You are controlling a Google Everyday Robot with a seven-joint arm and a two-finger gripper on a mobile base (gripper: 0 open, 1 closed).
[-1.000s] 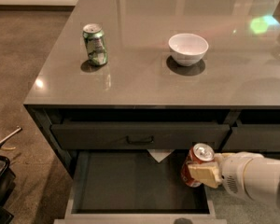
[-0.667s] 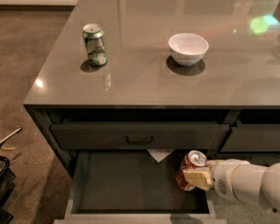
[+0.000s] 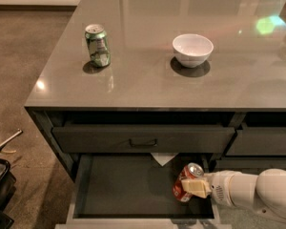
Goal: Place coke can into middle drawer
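The gripper (image 3: 196, 188) pinches the coke can (image 3: 187, 174) (tilted) over the right end of the open middle drawer (image 3: 124, 185). Carrying appears nearly done; setting the can down and letting go are left

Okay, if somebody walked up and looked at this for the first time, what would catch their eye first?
The red coke can, tilted and held by the gripper, jaws shut on it, over the right side of the open middle drawer at the bottom. Next, on the grey countertop above, a green can stands at left and a white bowl sits toward the middle.
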